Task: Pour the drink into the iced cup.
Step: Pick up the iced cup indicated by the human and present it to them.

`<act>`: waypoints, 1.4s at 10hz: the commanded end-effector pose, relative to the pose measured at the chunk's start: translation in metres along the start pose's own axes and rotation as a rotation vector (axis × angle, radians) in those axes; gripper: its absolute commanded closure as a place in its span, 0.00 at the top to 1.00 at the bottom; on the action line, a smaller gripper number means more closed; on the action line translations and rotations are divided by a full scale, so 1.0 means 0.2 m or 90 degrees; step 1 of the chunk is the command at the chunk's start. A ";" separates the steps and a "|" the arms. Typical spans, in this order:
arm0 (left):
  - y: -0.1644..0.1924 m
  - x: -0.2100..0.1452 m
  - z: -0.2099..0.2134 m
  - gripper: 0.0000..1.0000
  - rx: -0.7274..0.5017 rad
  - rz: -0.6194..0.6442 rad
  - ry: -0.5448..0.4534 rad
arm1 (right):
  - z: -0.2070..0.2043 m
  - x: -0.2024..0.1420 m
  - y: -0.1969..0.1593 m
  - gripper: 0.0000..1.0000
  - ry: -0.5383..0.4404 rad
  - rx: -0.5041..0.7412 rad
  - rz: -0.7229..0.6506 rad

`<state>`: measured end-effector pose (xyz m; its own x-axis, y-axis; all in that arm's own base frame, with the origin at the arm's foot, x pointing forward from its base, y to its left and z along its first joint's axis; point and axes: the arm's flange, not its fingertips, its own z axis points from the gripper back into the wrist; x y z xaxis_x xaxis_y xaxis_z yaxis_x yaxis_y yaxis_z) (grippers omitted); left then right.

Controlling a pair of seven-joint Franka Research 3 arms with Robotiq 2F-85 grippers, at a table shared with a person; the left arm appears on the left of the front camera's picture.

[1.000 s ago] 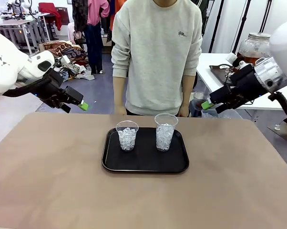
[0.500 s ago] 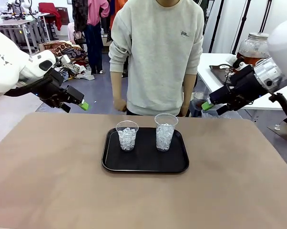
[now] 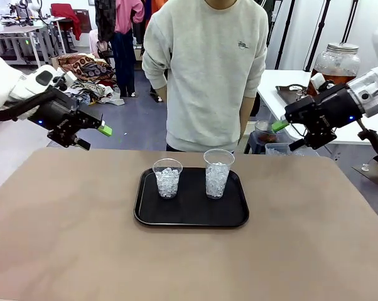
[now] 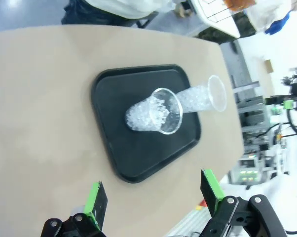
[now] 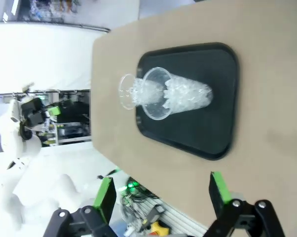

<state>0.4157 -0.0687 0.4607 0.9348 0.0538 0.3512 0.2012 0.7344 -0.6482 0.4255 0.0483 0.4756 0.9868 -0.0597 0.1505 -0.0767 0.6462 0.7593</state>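
Both grippers have turned. Left pincer (image 3: 95, 138) and right pincer (image 3: 287, 135) hang spread, holding nothing. Person (image 3: 205, 75) no longer touches the worktop (image 3: 63, 238). Short cup (image 3: 167, 179) and tall cup (image 3: 218, 174) wait iced on the tray (image 3: 189, 222). The drink (image 3: 330, 78) sits in the jar (image 3: 336, 59) on the side table, not yet fetched, so no pour yet.

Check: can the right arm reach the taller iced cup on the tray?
Likely yes: right gripper hangs open, nothing stands between it and the taller cup, rightmost on the tray.

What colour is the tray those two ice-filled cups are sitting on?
The tray is plain black, clearest in the front view.
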 end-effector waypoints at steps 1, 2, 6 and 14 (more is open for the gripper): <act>0.08 0.04 -0.01 1.00 -0.076 0.061 0.006 | 0.03 0.05 -0.03 1.00 -0.010 0.063 -0.060; 0.12 0.04 -0.01 1.00 -0.098 0.091 0.007 | 0.04 0.06 -0.09 1.00 -0.005 0.098 -0.085; 0.26 0.02 -0.05 1.00 -0.194 0.131 0.038 | 0.04 0.08 -0.25 1.00 0.016 0.187 -0.138; 0.42 0.01 -0.13 1.00 -0.249 0.127 0.130 | -0.01 0.08 -0.42 1.00 0.051 0.223 -0.103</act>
<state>0.4400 -0.0274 0.3856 0.9968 0.0290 0.0748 0.0563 0.4115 -0.9097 0.4426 -0.0045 0.4080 0.9946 -0.0857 -0.0594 0.0857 0.3479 0.9336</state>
